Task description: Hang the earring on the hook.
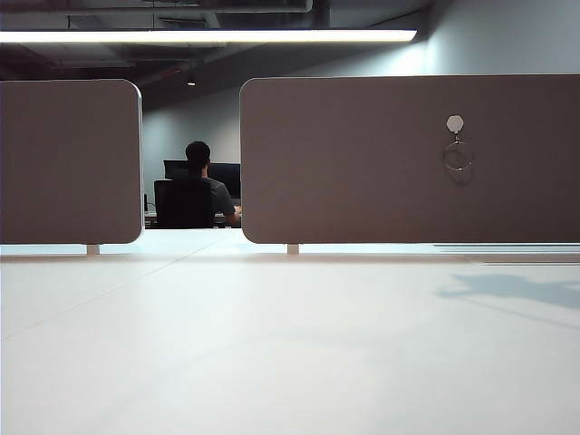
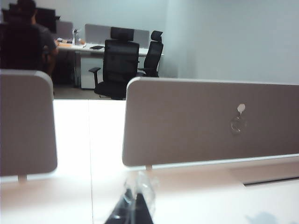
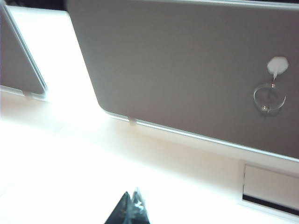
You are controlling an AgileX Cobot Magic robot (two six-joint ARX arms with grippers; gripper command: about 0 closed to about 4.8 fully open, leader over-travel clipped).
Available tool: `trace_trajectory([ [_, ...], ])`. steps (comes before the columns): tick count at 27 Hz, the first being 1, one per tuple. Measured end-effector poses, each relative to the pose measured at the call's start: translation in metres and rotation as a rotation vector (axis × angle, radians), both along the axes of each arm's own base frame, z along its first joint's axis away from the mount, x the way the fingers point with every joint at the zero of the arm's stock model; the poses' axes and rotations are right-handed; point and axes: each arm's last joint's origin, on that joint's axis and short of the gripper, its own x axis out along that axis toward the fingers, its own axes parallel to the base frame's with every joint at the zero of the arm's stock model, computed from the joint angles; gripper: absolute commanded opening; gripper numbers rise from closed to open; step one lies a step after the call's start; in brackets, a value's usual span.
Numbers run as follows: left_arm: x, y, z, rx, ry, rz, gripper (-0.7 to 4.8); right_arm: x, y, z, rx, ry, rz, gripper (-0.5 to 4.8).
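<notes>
Both claws are pressed together and empty: the left gripper (image 2: 133, 205) shows as dark fingertips closed at the bottom centre of its wrist view, the right gripper (image 3: 131, 207) likewise at the bottom of its own; neither arm appears in the exterior view, where only a faint shadow (image 1: 517, 292) lies at the right edge.

Largest in every picture is the white table (image 1: 272, 344), filling the lower half of the exterior frame. On its far edge stand two grey divider panels: the wide right panel (image 1: 362, 163) across centre and right, the smaller left panel (image 1: 68, 163) at far left. Through the gap between them a seated person (image 1: 201, 186) faces away at a distant desk.

High on the right panel, upper right of the exterior frame, sits the hook (image 1: 455, 123), a pale hexagon. Directly below it hangs the earring (image 1: 458, 157), a thin wire hoop suspended from the prong and lying against the panel; both wrist views show the same pairing, hoop under plate.

Judged from this, the hanging looks done. What remains is to keep both arms well apart from the panel, so no knock shakes the hoop loose.

No containers are visible; a dark-edged slot (image 3: 271, 189) in the tabletop shows no contents.
</notes>
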Motion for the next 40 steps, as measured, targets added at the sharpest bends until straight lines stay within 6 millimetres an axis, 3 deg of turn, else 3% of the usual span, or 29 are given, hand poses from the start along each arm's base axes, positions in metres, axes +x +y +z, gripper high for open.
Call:
trace_trajectory([
  [3,-0.029,0.017,-0.036,-0.028,-0.015,0.006,-0.05,-0.068,0.003,-0.023,0.047,-0.060,0.033,-0.09],
  [5,-0.044,0.026,-0.056,-0.043,-0.048,-0.002,-0.05,-0.096,0.007,-0.040,0.066,-0.081,0.091,-0.08],
  [9,-0.043,0.024,-0.114,-0.021,0.008,-0.047,-0.05,-0.127,0.002,-0.111,0.038,0.061,0.116,-0.08],
  [13,-0.032,0.016,-0.159,-0.066,0.125,-0.104,-0.05,-0.156,-0.005,-0.167,0.067,0.037,0.145,-0.08],
  [19,-0.015,0.004,-0.208,-0.044,0.199,-0.140,-0.05,-0.178,-0.011,-0.229,0.150,0.021,0.180,-0.08],
  [24,-0.010,0.001,-0.234,-0.038,0.264,-0.158,-0.05,-0.182,-0.012,-0.252,0.180,0.057,0.177,-0.08],
  [28,-0.008,0.000,-0.248,-0.083,0.306,-0.117,-0.05,-0.182,-0.012,-0.267,0.237,0.190,0.142,-0.08],
  [32,-0.006,-0.001,-0.267,-0.061,0.353,-0.106,-0.05,-0.183,-0.013,-0.270,0.240,0.223,0.134,-0.08],
  [40,-0.005,-0.001,-0.266,-0.065,0.343,-0.100,-0.04,-0.181,-0.016,-0.270,0.245,0.218,0.093,-0.08],
])
